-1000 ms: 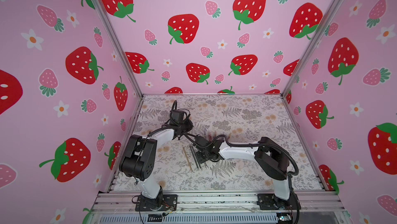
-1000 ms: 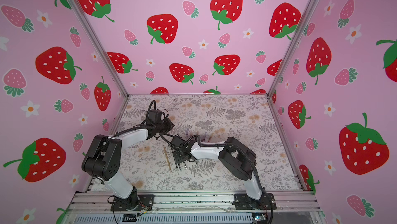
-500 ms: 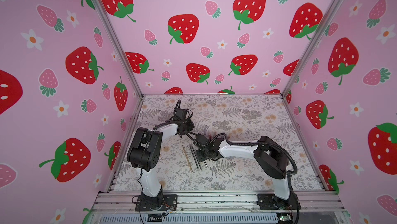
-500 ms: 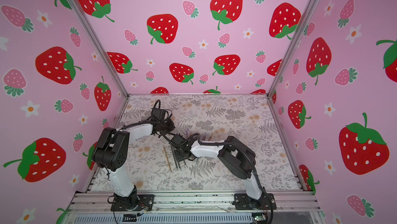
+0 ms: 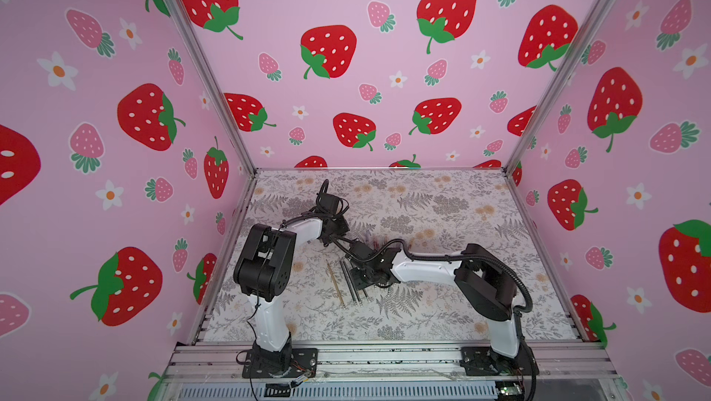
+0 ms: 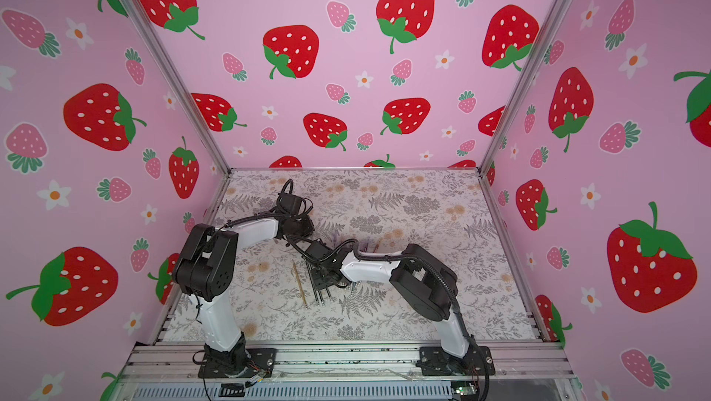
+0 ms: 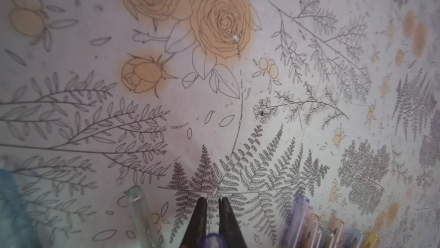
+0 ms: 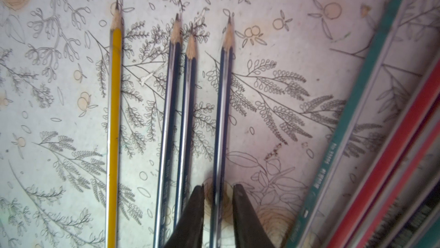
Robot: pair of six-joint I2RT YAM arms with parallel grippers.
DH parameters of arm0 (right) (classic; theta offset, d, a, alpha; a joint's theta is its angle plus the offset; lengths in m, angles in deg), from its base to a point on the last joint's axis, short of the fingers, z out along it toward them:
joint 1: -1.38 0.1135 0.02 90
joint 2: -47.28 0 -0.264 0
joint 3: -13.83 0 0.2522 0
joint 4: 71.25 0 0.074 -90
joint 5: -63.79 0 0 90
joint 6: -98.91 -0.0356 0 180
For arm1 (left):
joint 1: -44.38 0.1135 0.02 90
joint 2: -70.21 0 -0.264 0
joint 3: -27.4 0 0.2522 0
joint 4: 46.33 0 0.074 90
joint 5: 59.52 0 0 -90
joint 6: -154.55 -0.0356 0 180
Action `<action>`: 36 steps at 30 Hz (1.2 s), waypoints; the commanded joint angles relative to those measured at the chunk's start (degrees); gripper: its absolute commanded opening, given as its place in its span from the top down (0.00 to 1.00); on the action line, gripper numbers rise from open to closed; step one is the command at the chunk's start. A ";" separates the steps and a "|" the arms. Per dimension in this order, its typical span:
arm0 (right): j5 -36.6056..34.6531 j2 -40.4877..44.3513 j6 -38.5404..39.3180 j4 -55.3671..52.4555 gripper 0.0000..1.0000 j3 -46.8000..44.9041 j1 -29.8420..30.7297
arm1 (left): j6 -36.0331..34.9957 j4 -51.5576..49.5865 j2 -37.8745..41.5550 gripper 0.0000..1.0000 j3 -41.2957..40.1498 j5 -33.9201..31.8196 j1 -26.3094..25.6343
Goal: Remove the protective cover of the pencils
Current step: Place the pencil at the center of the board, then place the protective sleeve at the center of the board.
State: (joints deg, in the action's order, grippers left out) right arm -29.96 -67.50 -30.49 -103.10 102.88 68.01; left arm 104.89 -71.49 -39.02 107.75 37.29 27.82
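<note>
In the right wrist view a yellow pencil [image 8: 114, 116] and three dark blue pencils [image 8: 170, 116] lie side by side on the floral mat, points bare. My right gripper [image 8: 219, 187] is open, with one blue pencil [image 8: 222, 116] lying loose between its fingers. A teal pencil [image 8: 357, 106] and red ones [image 8: 392, 154] lie slanted beside them. In the left wrist view my left gripper [image 7: 212, 199] is shut on a purple protective cover [image 7: 213, 240]. In both top views the two grippers sit close together over the pencils [image 5: 348, 283] [image 6: 319, 291].
Loose see-through covers lie on the mat beside the left gripper: a clear one [image 7: 139, 213], a purple one [image 7: 297, 216] and several pale ones [image 7: 333, 230]. Pink strawberry walls [image 5: 115, 187] close three sides; an aluminium rail [image 5: 384, 356] runs along the front.
My right gripper's jaws have parted and let go of the dark blue pencil. The left arm's elbow has risen and shifted slightly right; its gripper stays shut.
</note>
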 commanded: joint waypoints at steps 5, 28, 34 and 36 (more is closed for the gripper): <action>-0.73 0.64 0.35 -1.33 0.71 0.08 -0.10 | -1.88 -5.44 -1.92 0.98 3.97 -4.31 -1.02; -7.76 6.74 -0.18 -5.60 0.66 -1.31 -3.04 | -3.64 -15.37 -4.15 0.88 9.87 -12.34 -3.96; -7.64 3.84 -0.33 -7.39 0.67 0.82 -3.80 | -4.04 -16.37 -4.85 0.82 10.67 -12.61 -4.41; -7.38 3.12 -0.22 -7.68 0.67 1.31 -4.20 | -4.03 -16.41 -5.04 0.82 10.75 -12.50 -4.44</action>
State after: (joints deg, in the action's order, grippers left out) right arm -36.83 -62.87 -29.90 -108.25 102.35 64.12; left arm 101.32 -85.46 -42.78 116.38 26.41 23.71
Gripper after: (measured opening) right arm 0.332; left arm 0.183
